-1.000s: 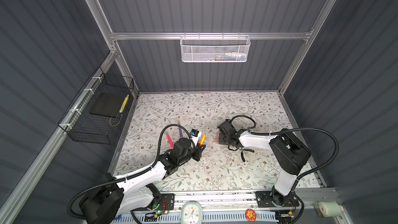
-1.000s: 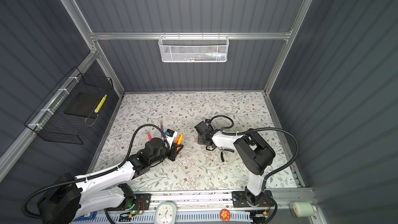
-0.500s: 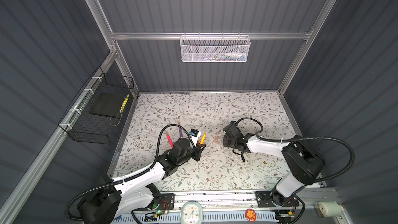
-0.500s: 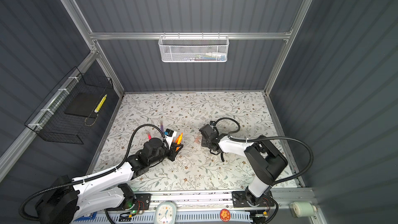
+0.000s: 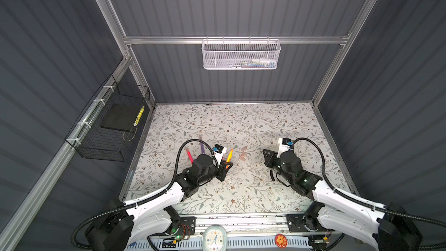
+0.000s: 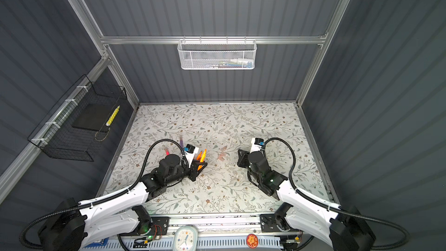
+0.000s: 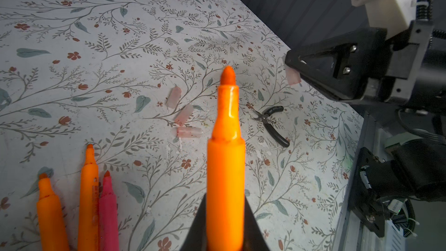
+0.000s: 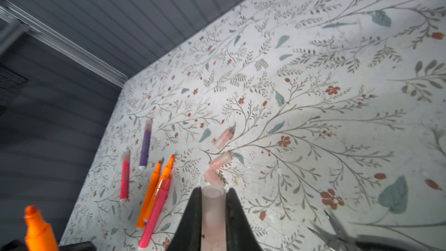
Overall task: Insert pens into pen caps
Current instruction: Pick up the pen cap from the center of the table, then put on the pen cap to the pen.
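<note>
**Two pens seemingly capped, a third pairing in the air**

The left end effector (image 7: 225, 205) is clamped on an orange pen (image 7: 225, 165) with its tip bare. The right end effector (image 8: 214, 190) is closed on a pen cap (image 8: 213, 213). The two are well apart and not yet joined.

On the tabletop (image 5: 241, 121) lie three loose caps (image 7: 184, 114) and three uncapped pens (image 7: 89, 189). The purple pen (image 8: 144, 146) and a pink-red one (image 8: 124, 179) seem capped, though that view is soft.

Since a second ago the right end effector has drawn back from the caps, while the left has hardly moved.
</note>
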Action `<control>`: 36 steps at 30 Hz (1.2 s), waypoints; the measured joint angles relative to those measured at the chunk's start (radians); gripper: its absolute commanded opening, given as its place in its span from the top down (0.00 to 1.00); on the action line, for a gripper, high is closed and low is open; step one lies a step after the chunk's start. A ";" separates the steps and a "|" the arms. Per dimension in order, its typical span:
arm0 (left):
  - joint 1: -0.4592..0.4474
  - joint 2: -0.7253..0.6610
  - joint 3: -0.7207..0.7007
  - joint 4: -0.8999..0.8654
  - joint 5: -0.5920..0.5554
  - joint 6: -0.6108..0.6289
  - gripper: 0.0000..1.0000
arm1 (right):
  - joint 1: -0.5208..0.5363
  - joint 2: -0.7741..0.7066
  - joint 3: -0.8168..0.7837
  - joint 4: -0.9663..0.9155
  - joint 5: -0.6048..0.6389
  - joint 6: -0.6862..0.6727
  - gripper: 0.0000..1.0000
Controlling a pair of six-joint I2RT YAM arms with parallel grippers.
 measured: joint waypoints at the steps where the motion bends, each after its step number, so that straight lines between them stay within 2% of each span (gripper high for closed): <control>1: 0.000 0.000 0.000 0.003 0.007 -0.003 1.00 | 0.000 -0.026 -0.014 0.028 -0.003 0.006 0.98; 6: 0.000 0.010 0.000 0.030 0.043 -0.022 1.00 | 0.000 -0.093 -0.059 0.169 -0.034 0.036 0.99; 12: 0.000 0.033 0.000 0.047 0.079 -0.038 1.00 | 0.000 -0.062 -0.057 0.312 -0.082 0.067 1.00; 27: 0.000 0.051 0.000 0.061 0.103 -0.055 1.00 | 0.013 0.171 0.089 0.393 -0.150 0.127 1.00; 36: 0.000 0.052 0.000 0.061 0.102 -0.055 1.00 | 0.061 0.239 0.126 0.414 -0.158 0.138 1.00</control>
